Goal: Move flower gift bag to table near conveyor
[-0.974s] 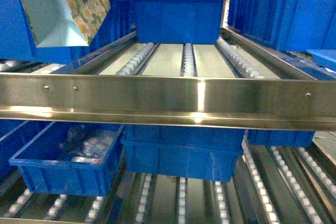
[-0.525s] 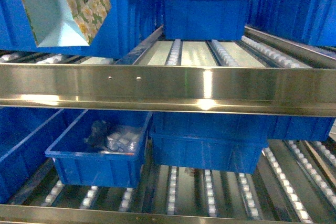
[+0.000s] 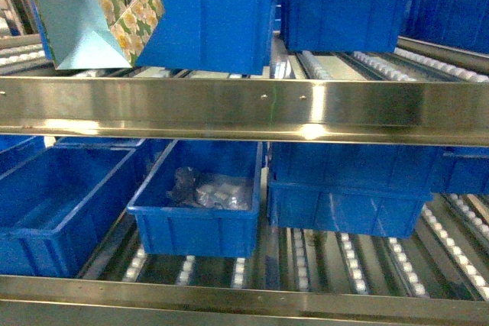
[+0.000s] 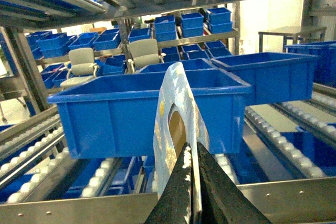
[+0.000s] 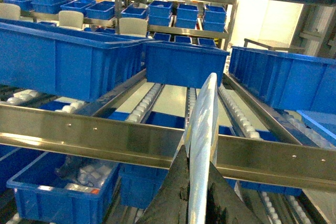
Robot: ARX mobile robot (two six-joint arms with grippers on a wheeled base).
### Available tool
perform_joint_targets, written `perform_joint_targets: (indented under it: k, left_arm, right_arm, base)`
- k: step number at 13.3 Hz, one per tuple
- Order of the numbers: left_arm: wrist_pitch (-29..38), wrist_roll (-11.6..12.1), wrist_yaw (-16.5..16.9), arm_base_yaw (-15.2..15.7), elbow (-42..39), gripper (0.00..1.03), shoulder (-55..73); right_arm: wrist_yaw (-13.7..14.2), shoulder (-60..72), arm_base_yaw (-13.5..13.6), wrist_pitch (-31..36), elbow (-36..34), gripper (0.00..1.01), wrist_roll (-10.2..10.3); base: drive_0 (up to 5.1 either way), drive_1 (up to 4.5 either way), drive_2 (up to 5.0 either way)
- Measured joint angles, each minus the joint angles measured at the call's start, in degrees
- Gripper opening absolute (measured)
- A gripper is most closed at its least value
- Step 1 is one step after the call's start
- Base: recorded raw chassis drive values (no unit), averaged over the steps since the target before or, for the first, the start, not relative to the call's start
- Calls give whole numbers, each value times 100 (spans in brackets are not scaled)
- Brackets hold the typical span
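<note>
Head view shows the tiered stainless steel roller conveyor (image 3: 244, 108) filling the scene, blue plastic bins (image 3: 200, 215) on it. The pale blue flower-printed paper gift bag (image 3: 95, 9) hangs upper left, and could snag a rail while swinging. Left gripper (image 4: 193, 182) pinches its edge; right gripper (image 5: 198, 192) clamps a white sheet (image 5: 202, 129).

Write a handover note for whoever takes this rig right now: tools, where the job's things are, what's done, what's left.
Left tool: shut on the flower gift bag's edge.
Right tool: shut on a thin white edge, apparently the same bag, though no view confirms it.
Bag: lifted, hanging clear at upper left of the head view, in front of the conveyor and its blue bins.
Table: beyond the conveyor, at upper right of the left wrist view.
Done: bag picked up and held.
Left: go to the table near the conveyor, carry the bag there, set it down, release.
</note>
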Motion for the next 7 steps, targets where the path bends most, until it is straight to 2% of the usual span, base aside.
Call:
perform_joint_targets:
  k: [7]
  left_arm:
    - [-7,0,-9,11,0,2,2]
  right_arm:
    - [0,2,0,-11,0,3,0]
  base:
    - [-475,101,370]
